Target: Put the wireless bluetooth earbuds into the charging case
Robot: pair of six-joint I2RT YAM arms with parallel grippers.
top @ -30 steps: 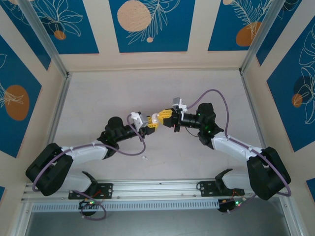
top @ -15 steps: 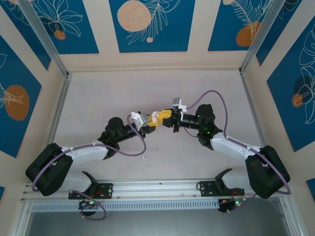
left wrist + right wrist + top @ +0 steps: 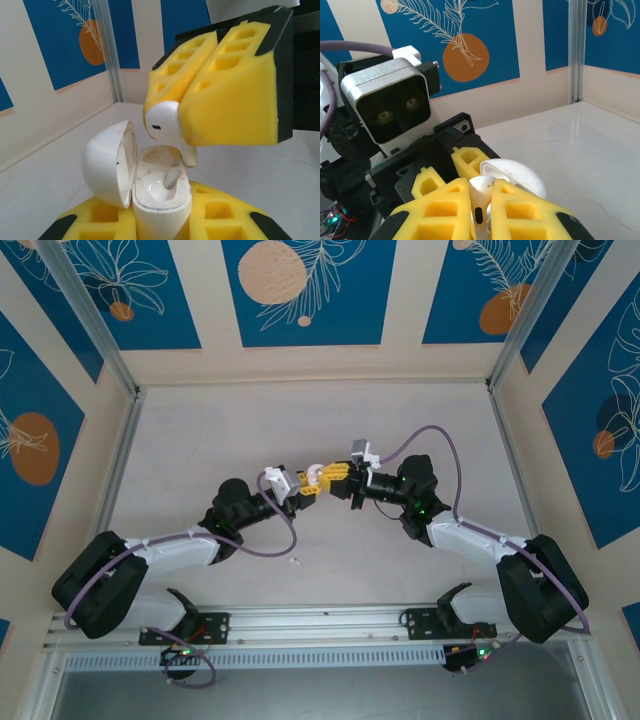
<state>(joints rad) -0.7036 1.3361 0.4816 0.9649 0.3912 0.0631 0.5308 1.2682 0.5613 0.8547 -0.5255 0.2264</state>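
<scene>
1. The left gripper (image 3: 300,491) is closed on the case (image 3: 160,200). The case stands upright between its jaws, with the lid (image 3: 107,165) swung open to one side.
2. The right gripper (image 3: 481,212) is closed on one earbud (image 3: 162,120). The head sticks out of the jaw tips and the stem points down, just above the rim of the case.
3. Risk: the stem seems not fully in line with its well. If it goes down like this, it can hit the rim, and the earbud can turn between the jaws or slip out.
4. Risk: the thick right jaws are near the lid. A push there can close the lid or shift the case in the left jaws.
5. Count: one case, one earbud held, and no second earbud in sight inside the case. There is also one small white bit (image 3: 295,561) on the table (image 3: 200,440), below the left jaws and too small to name.
</scene>
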